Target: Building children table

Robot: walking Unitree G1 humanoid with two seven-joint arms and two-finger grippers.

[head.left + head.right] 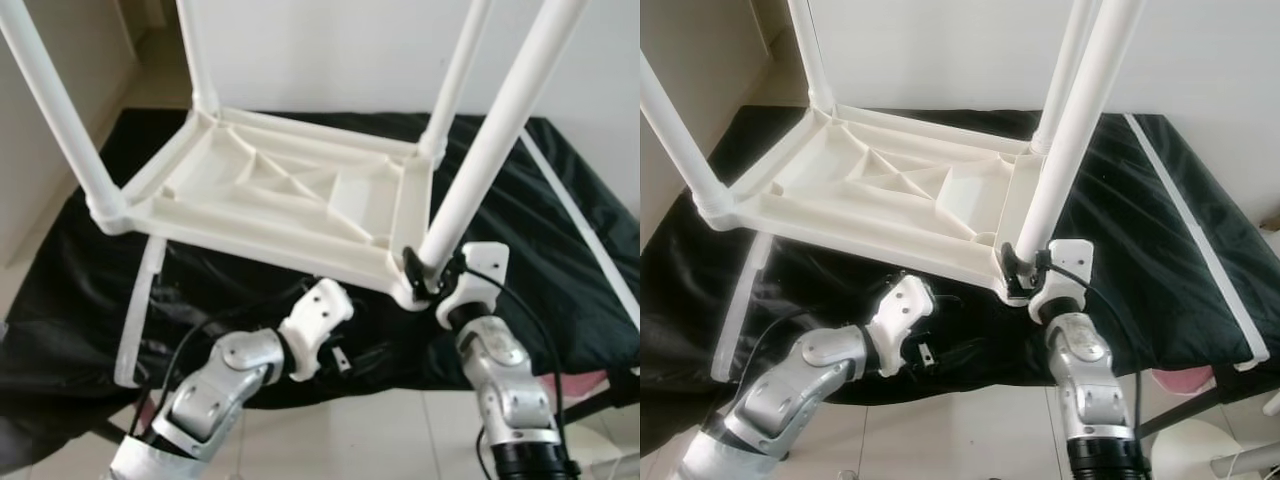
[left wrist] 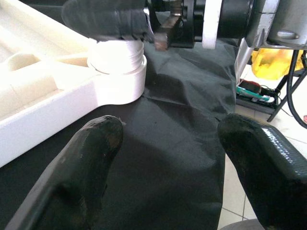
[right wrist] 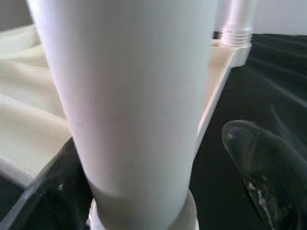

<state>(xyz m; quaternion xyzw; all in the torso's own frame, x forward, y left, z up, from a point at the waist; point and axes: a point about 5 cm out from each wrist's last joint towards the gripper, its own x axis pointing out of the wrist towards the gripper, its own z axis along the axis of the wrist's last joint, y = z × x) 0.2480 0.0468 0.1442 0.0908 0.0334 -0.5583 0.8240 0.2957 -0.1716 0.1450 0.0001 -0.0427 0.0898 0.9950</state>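
A white plastic children's table (image 1: 290,190) lies upside down on a black cloth (image 1: 560,300), its four legs pointing up. My right gripper (image 1: 435,270) is at the base of the near right leg (image 1: 490,150), where the leg meets its corner socket (image 2: 117,72). A black finger stands on each side of the leg, and one finger (image 3: 268,177) is a little apart from it. My left gripper (image 2: 168,139) is open just above the cloth, in front of the table's near edge and left of that socket. It holds nothing.
One loose white strip (image 1: 140,310) lies on the cloth at the left, and another (image 1: 580,220) runs along the right. The cloth's front edge drops to a tiled floor (image 1: 380,440). A yellow bag (image 2: 280,62) and a pink object (image 1: 590,385) are beyond the right edge.
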